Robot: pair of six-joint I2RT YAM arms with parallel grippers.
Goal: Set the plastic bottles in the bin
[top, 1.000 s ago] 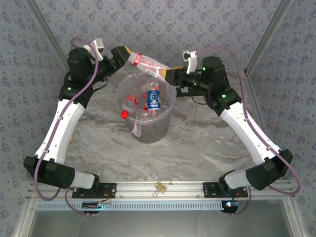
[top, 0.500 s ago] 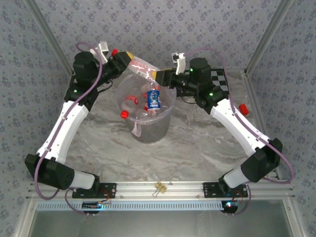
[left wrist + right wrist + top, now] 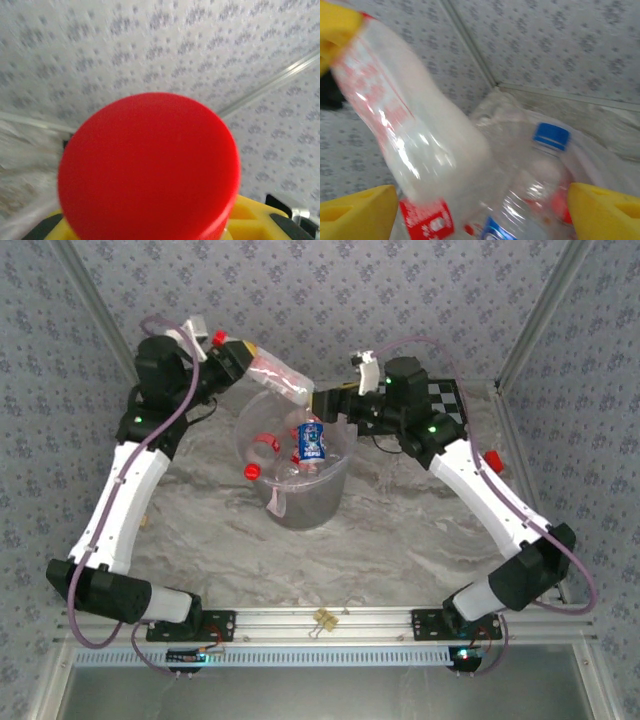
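the left pincer (image 3: 246, 352) pinches a red-labelled bottle (image 3: 280, 378) near its neck, just below the red cap (image 3: 150, 165), and holds it slanted in the air, with the bottom end above the far rim of the bin (image 3: 300, 508). the right pincer (image 3: 322, 403) is just beside that bottom end with its fingers (image 3: 357, 210) spread wide, so i judge it carries no weight. other bottles lie inside the bin already, among them a blue-labelled bottle (image 3: 312, 440)

the risk i see: the held bottle hangs mostly over the far-left edge, not over the middle. if the left pincer opens here, the bottle may hit the rim, tip outward and fall on the table (image 3: 400, 530) behind the bin. the grip is also at one end only, on smooth plastic, so the bottle may swing or slip too early. the right pincer is so close that it could knock the bottle or the bin when it moves
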